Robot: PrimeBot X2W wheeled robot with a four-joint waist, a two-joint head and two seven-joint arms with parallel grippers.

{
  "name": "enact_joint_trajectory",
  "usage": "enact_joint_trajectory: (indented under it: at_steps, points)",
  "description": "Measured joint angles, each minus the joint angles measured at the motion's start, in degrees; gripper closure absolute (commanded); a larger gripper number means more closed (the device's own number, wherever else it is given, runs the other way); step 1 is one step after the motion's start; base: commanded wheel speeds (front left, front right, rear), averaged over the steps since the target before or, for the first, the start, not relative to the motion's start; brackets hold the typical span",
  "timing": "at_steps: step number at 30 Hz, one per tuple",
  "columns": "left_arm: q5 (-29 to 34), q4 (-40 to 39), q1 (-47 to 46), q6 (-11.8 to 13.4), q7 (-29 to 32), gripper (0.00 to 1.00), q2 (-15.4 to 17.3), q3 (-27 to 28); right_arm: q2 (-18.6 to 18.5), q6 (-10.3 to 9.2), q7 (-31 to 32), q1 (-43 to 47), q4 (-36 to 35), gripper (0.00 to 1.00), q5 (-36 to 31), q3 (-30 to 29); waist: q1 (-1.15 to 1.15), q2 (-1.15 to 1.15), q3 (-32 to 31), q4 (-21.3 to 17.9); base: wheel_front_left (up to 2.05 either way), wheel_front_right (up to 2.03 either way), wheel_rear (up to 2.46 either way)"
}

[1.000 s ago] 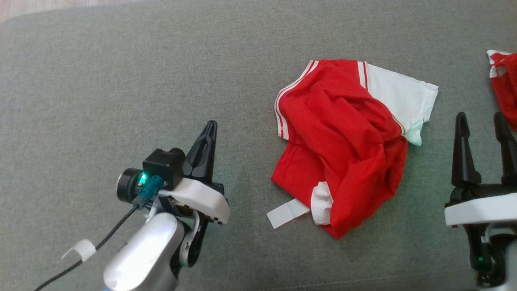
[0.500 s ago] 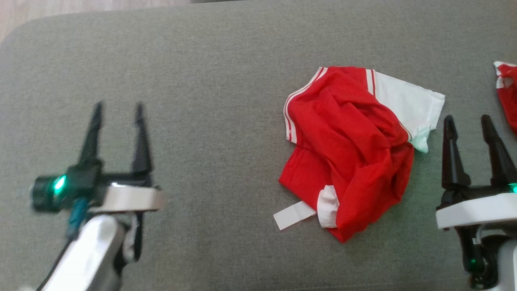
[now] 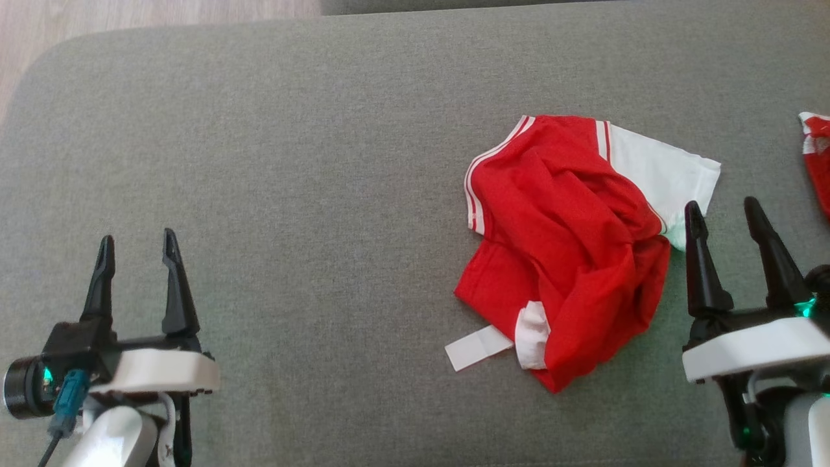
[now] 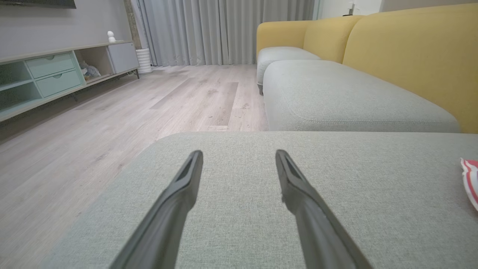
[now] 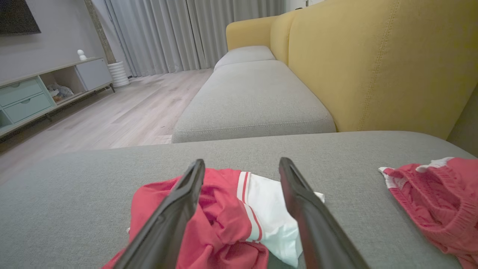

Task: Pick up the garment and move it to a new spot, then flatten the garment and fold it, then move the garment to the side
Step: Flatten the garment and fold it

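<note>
R gripper (image 3: 722,204): jaws spread, nothing in them. L gripper (image 3: 137,236): same, spread & empty, over bare grey cushion (image 3: 324,162), well apart from the work.

Red-and-white jersey (image 3: 570,253) lies crumpled on the cushion's right half, just to robot's-left of R gripper & slightly fwd. Its white sleeve (image 3: 668,172) sits near the inner fingertip (touching or not, can't tell from head view). Right wrist view puts the jersey (image 5: 224,216) under & ahead of the fingers.

Heap's long axis approx far-to-near, leaning diagonal. R arm clearly nearer; pick prob. falls to it. Second red knit item (image 3: 818,155) at far right edge, likely not the target.
</note>
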Motion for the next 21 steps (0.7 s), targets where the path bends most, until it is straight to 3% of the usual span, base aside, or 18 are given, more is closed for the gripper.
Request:
enact_joint_trajectory:
  at_steps: [14,18,21]
  points:
    - [0.44,-1.91,-0.54,0.12,2.76,0.0,0.8,-1.98,0.0,0.0,0.4,0.53,-0.15,0.0,-0.4,0.09,0.0,0.0,0.63,-0.09,0.0,0.0,0.0]
    - [1.16,-2.01,-6.18,-3.75,10.13,0.0,-0.77,-9.23,0.0,0.0,0.46,0.44,-0.15,0.0,-0.41,0.07,0.0,0.0,1.37,0.02,0.0,0.0,0.0]
    - [0.78,-0.71,-12.63,-8.17,16.01,0.0,-5.36,-15.24,0.0,0.0,0.88,0.25,-0.1,0.0,-0.4,0.23,0.0,0.0,2.03,-0.27,0.0,0.0,0.0]
